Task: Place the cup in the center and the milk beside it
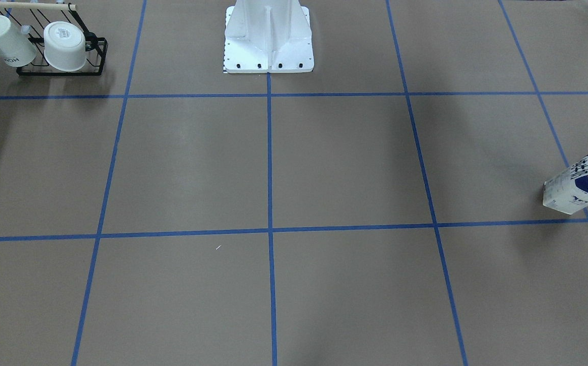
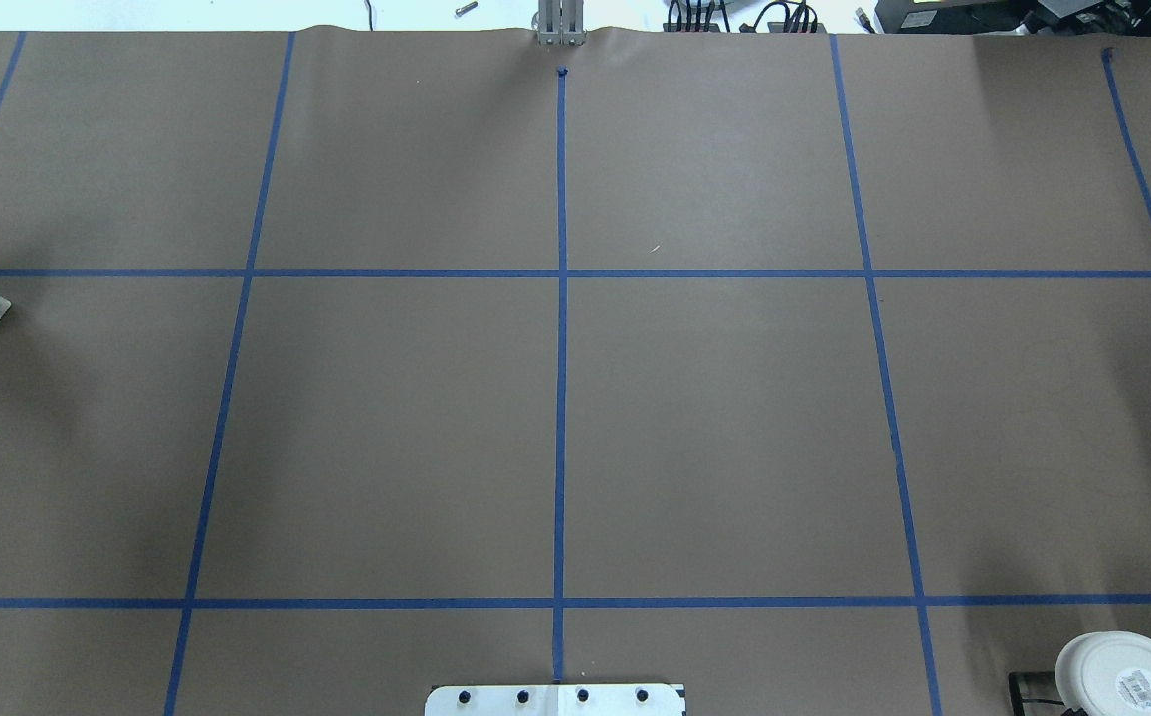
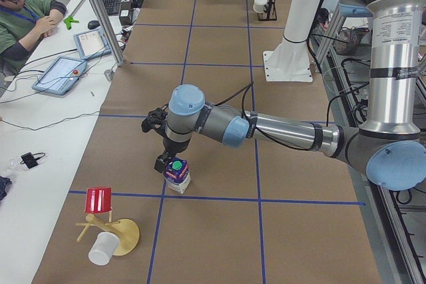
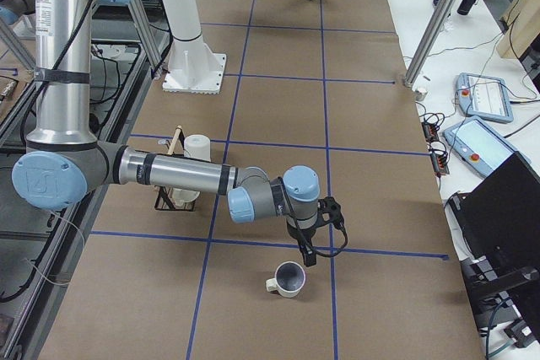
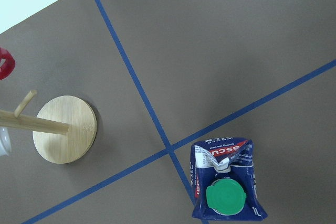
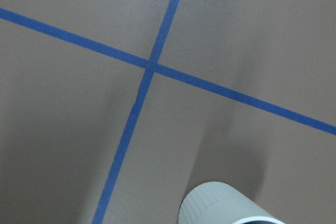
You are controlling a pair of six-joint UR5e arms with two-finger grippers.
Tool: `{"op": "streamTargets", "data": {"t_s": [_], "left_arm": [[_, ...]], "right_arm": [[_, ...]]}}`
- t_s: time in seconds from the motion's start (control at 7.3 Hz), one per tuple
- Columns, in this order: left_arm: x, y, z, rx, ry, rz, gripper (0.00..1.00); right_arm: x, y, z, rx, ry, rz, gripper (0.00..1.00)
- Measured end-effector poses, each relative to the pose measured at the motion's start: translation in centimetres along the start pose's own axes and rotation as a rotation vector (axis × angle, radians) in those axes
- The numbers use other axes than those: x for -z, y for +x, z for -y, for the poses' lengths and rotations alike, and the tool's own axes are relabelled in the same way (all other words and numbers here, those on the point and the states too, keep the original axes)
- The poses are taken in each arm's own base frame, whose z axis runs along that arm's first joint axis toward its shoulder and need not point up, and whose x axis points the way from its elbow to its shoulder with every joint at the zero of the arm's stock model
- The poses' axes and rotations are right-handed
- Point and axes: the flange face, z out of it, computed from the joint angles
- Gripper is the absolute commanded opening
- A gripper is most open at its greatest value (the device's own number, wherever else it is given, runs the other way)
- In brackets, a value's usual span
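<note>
The milk [image 3: 177,174] stands upright near a blue tape crossing at the table's left end; it also shows in the left wrist view [image 5: 226,182] and the front view [image 1: 581,180]. My left gripper [image 3: 166,162] hovers just above its green cap; I cannot tell if it is open or shut. The cup [image 4: 288,278] stands upright at the table's right end, and its white wall shows in the right wrist view [image 6: 226,207]. My right gripper [image 4: 305,252] is just above and beside it; I cannot tell its state. The center [image 1: 269,162] is bare.
A black wire rack [image 1: 60,68] with two white cups stands near the robot's base [image 1: 268,46] on its right. A wooden mug tree [image 3: 110,231] with a red and a white cup stands beyond the milk. An operator [image 3: 23,18] sits beside the table.
</note>
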Motion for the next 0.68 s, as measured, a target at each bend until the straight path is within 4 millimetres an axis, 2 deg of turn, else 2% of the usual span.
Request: {"op": "streamTargets", "data": {"t_s": [0.14,0.27,0.41,0.68], "left_arm": [[0.1,0.1,0.1,-0.004,0.005,0.001,0.99],[0.1,0.1,0.3,-0.008,0.010,0.002,0.99],[0.2,0.1,0.4,-0.011,0.013,0.003,0.99],[0.1,0.0,0.4,-0.014,0.016,0.003,0.99]], "right_arm": [[-0.6,0.3,-1.1,-0.010,-0.016,0.001,0.38],[-1.1,0.4,-1.9,-0.014,-0.029,0.002,0.05],[-1.5,0.4,-2.4,-0.015,-0.040,0.002,0.00],[-2.2,0.1,-2.7,-0.006,-0.057,0.001,0.00]]}}
